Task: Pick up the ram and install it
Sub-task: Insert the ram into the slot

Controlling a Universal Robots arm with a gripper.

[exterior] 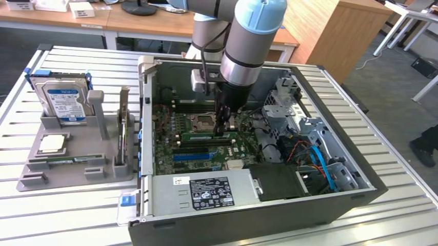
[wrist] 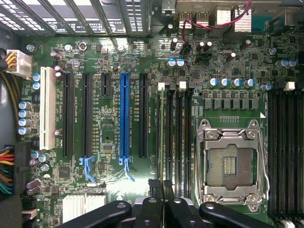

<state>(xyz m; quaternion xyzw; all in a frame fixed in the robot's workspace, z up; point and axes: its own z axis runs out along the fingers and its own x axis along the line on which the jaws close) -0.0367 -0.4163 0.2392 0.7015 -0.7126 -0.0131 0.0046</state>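
A ram [exterior: 198, 136], a thin green stick with a white label, stands on edge in a memory slot on the motherboard [exterior: 171, 154] inside the open computer case. My gripper [exterior: 221, 129] reaches down into the case at that stick's end nearer the exterior view's right. In the wrist view the same ram [wrist: 161, 128] appears edge-on in its slot, beside the empty processor socket [wrist: 230, 164]. The gripper [wrist: 161, 190] is nearly shut, its black fingertips on either side of the stick's near end. A second ram [exterior: 61, 161] lies in the grey tray [exterior: 31, 182].
The grey tray at the exterior view's left also holds a blue-labelled hard drive [exterior: 65, 100], a processor [exterior: 51, 144] and an upright expansion card [exterior: 123, 128]. The power supply [exterior: 212, 192], drive cage [exterior: 280, 107] and cables [exterior: 318, 159] crowd the case. Empty black and blue card slots [wrist: 124, 114] lie beside the ram.
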